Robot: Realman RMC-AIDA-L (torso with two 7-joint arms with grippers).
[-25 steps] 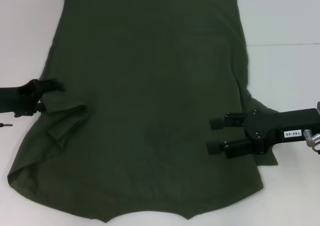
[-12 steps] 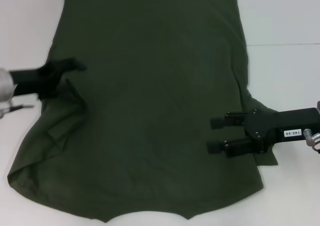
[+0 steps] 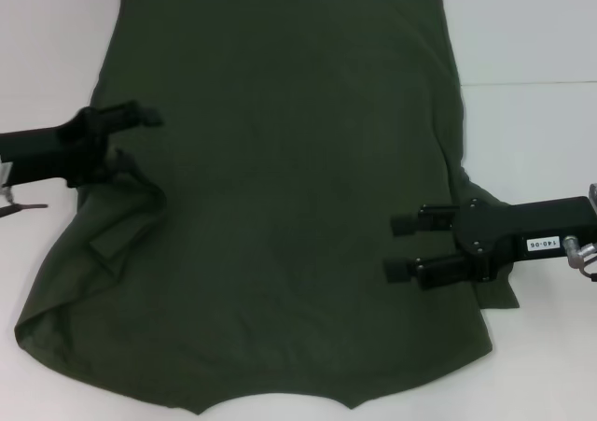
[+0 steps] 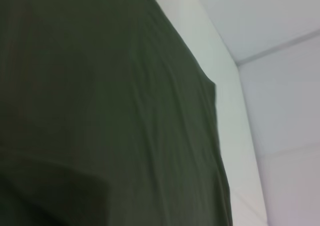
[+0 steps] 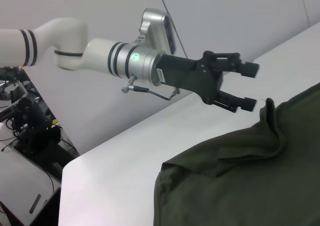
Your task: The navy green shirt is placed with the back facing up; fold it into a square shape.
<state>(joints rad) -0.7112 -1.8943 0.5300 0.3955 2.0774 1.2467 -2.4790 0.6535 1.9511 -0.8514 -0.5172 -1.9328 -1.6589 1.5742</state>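
The navy green shirt (image 3: 280,197) lies spread over the white table (image 3: 532,29), filling most of the head view from the bottom edge to the top, with its curved neckline edge at the lower centre of the frame. Toward the lower left, the cloth is bunched into a loose fold and a ridge. At right centre, the right pincer (image 3: 403,246) rests over the shirt's right edge, its two black fingers pointing toward frame left, spread apart and gripping nothing. At left centre, a little farther up, the left pincer (image 3: 140,132) reaches over the shirt's left edge above the bunched fold; the right wrist view shows the left pincer (image 5: 252,85) with its fingers parted and empty, just beside a raised peak of cloth. The shirt's straight hem runs along the top of the frame.
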